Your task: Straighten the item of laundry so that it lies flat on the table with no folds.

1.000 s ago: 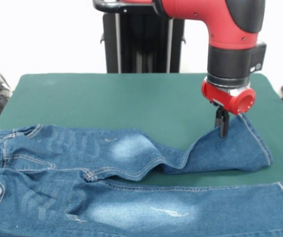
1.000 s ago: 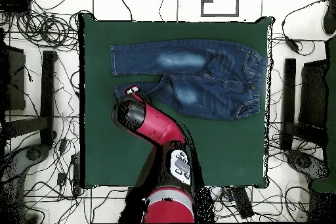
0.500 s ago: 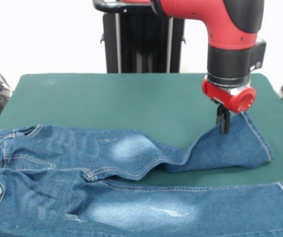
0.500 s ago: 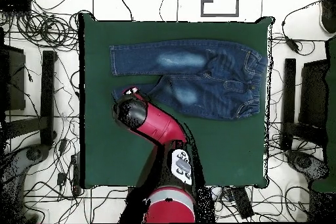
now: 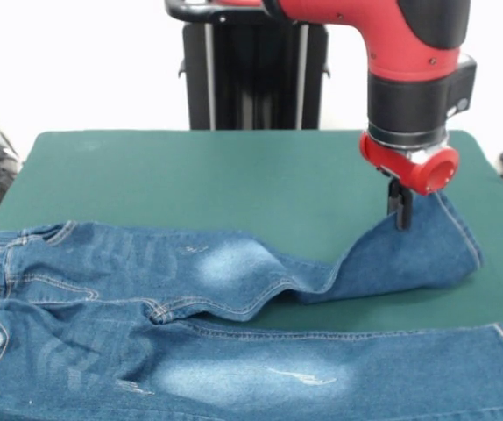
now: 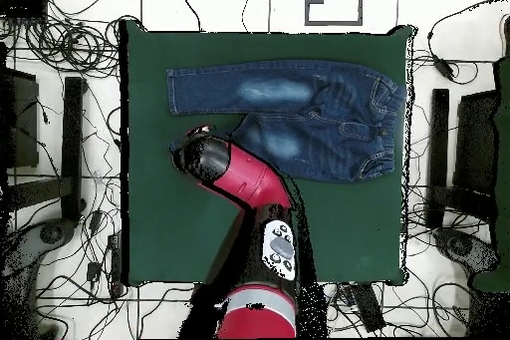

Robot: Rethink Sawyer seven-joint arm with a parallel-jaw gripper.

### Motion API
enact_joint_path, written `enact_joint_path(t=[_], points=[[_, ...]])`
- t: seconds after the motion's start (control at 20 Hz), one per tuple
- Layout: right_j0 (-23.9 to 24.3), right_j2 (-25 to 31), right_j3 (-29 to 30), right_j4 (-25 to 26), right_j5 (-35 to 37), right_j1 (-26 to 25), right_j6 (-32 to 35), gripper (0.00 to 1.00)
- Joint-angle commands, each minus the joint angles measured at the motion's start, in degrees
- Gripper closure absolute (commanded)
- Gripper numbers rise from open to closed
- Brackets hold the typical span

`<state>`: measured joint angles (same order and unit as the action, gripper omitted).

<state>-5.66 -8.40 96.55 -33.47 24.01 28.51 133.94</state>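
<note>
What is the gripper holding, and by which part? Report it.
The gripper is shut on the jeans, pinching the top edge of the raised, folded leg near its hem, above the table.

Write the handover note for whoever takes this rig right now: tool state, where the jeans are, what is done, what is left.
Tool: shut on the jeans, pinching the far leg's edge near its hem and holding it raised off the table.
Jeans: waistband at the front view's left; near leg lies straight and flat.
Done: the far leg's end is gripped.
Left: the far leg is bent and folded near its middle; probably draw it out straight beside the other leg, lay it down, release.
</note>
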Motion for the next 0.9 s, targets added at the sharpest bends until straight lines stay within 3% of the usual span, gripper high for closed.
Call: enact_joint_path(t=[0.05, 0.9], points=[[-2.5, -1.3, -7.6, -1.3, 11.4, -2.7, 18.1, 1.0], [-3.0, -2.9, -12.1, -2.0, 14.8, -4.9, 20.0, 1.0]])
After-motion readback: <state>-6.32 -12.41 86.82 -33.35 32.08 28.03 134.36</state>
